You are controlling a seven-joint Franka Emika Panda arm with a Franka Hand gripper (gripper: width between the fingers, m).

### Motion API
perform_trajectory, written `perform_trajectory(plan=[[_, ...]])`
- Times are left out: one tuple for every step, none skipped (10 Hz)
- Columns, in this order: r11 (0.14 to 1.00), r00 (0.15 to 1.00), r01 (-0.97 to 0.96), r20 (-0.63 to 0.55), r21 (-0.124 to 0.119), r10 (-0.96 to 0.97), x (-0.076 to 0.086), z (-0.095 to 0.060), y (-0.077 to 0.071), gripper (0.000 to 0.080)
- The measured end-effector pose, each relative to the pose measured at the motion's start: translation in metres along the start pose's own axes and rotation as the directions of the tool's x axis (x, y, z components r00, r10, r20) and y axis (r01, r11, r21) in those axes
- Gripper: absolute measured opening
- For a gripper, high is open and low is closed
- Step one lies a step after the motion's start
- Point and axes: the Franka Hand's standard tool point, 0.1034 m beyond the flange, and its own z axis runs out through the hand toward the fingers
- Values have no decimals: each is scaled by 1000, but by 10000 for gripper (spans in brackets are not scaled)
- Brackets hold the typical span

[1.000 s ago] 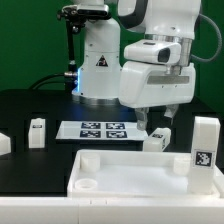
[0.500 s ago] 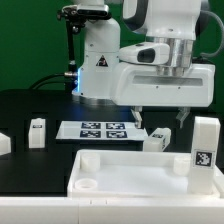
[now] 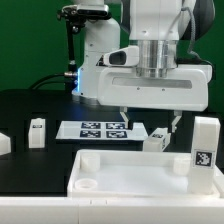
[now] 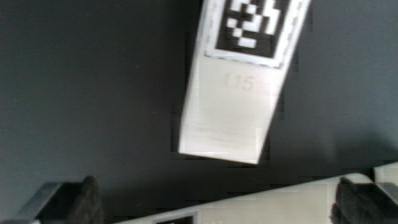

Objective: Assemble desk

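The white desk top (image 3: 130, 172) lies flat at the front, with round sockets at its corners. A short white leg (image 3: 157, 139) lies on the black table just behind it. My gripper (image 3: 150, 119) hangs open and empty above that leg, with one finger on each side and not touching it. In the wrist view the same leg (image 4: 237, 95) lies lengthwise with its tag at the far end, ahead of my open gripper (image 4: 221, 205). A tagged leg (image 3: 205, 141) stands upright at the exterior view's right. Another leg (image 3: 37, 131) stands at the left.
The marker board (image 3: 100, 129) lies behind the desk top, just left of the lying leg. A white corner with a dark tag (image 4: 267, 205) between the fingers looks like the desk top. A further white part (image 3: 4, 144) sits at the far left edge.
The wrist has turned, so both fingers now stand spread across the exterior view. The hand has shifted slightly left over the lying leg. No part has moved.
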Motion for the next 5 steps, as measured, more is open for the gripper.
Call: perform_trajectory(plan=[[1000, 1000, -22, 0, 2, 22, 0, 0, 0, 649], [1000, 1000, -14, 0, 2, 14, 0, 0, 0, 649], [999, 999, -39, 29, 7, 39, 3, 0, 2, 649], [997, 995, -78, 57, 19, 76, 10, -1, 0, 649], [993, 981, -116, 157, 32, 110, 11, -4, -2, 649]])
